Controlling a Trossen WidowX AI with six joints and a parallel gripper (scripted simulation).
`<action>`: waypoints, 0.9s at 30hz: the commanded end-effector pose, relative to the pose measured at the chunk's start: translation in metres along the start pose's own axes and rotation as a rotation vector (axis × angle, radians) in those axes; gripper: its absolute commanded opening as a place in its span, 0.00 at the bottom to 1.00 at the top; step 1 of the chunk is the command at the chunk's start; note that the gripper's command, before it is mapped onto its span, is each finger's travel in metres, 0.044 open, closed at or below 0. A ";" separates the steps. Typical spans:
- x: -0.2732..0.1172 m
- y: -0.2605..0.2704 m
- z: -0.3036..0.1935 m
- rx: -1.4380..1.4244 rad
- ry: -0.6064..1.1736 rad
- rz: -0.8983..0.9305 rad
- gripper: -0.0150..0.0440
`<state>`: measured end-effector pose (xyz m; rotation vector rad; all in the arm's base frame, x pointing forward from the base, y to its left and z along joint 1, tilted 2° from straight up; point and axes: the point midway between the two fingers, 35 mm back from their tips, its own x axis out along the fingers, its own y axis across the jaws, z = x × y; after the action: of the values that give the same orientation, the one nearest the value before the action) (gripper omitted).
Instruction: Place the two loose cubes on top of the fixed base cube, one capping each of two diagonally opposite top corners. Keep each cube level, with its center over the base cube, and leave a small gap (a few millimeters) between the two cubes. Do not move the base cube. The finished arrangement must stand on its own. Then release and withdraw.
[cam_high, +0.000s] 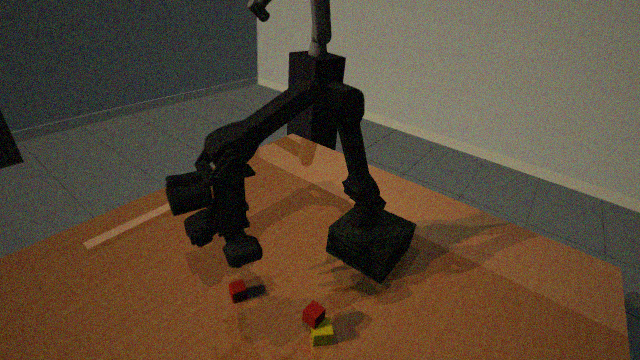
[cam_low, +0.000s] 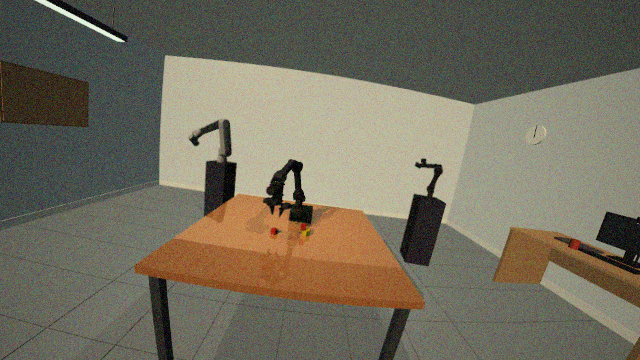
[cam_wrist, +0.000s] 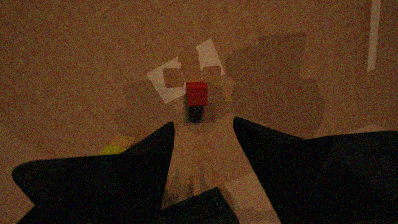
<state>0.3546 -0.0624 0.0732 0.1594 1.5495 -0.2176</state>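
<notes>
Red cube (cam_high: 237, 287) lies on the wooden table (cam_high: 450, 310), beyond the gripper (cam_wrist: 202, 131) and centred on the gap between its fingers, touching neither. The fingers stand spread and hold nothing. In the wrist view the cube's near face sits square to the gap; as a cube it shows no long axis. A second red cube (cam_high: 313, 313) rests tilted-looking on one corner of the yellow base cube (cam_high: 323, 335), well apart from the first, toward the arm's black base (cam_high: 371, 242).
</notes>
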 end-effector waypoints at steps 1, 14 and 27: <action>0.006 0.000 0.001 0.018 0.001 -0.002 0.70; 0.073 0.000 0.000 0.018 0.001 -0.002 0.70; 0.091 0.000 0.000 0.018 0.001 -0.002 0.70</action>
<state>0.3565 -0.0657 -0.0120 0.1731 1.5466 -0.2313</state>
